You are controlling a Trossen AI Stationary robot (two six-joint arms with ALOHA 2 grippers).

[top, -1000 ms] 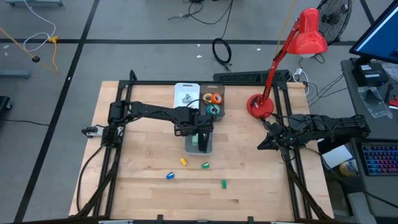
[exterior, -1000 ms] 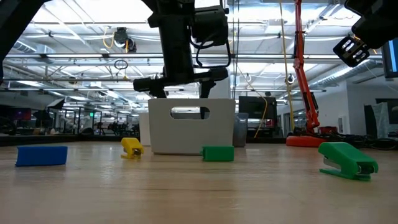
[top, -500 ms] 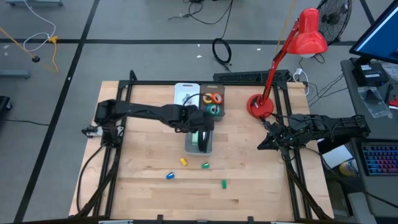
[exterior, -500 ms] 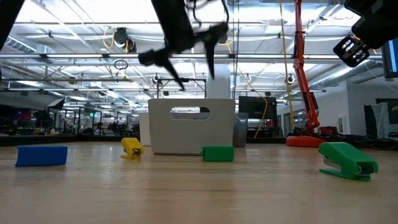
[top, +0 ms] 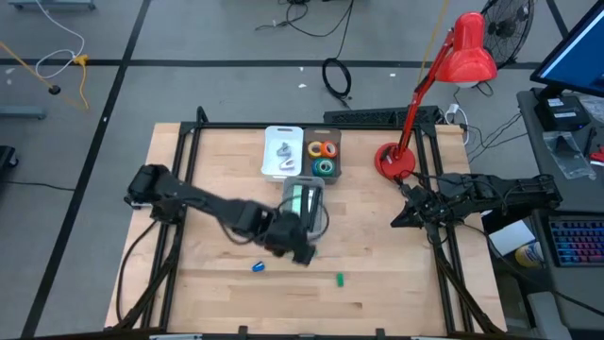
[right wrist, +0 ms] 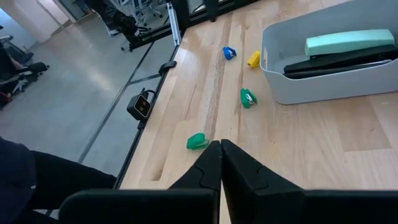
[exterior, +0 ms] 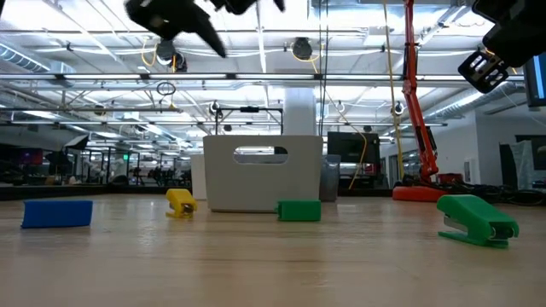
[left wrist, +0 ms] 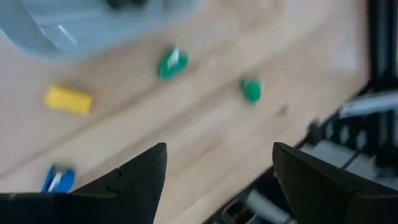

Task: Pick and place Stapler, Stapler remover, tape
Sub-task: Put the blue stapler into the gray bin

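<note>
A pale green stapler and a black stapler (top: 304,200) lie in a grey-white bin (top: 289,219) mid-table; they also show in the right wrist view (right wrist: 348,45). Tape rolls (top: 324,157) sit in a dark tray at the far side, next to a white tray (top: 283,151). My left gripper (top: 300,250) hovers open above the table just near of the bin, over the small coloured pieces: yellow (left wrist: 68,99), two green (left wrist: 172,63) (left wrist: 250,90) and blue (left wrist: 57,178). My right gripper (top: 396,220) waits shut, raised at the table's right edge.
A red desk lamp (top: 396,161) stands at the far right corner. In the low view a small green stapler (exterior: 476,220), a green piece (exterior: 299,210), a yellow piece (exterior: 180,201) and a blue piece (exterior: 57,213) lie on the wood before the bin (exterior: 263,170). Black frame rails border the table.
My left gripper has risen out of the bin and swung toward the table's near edge, ending high above the small pieces. The staplers have stayed in the bin. My right arm has kept still.
</note>
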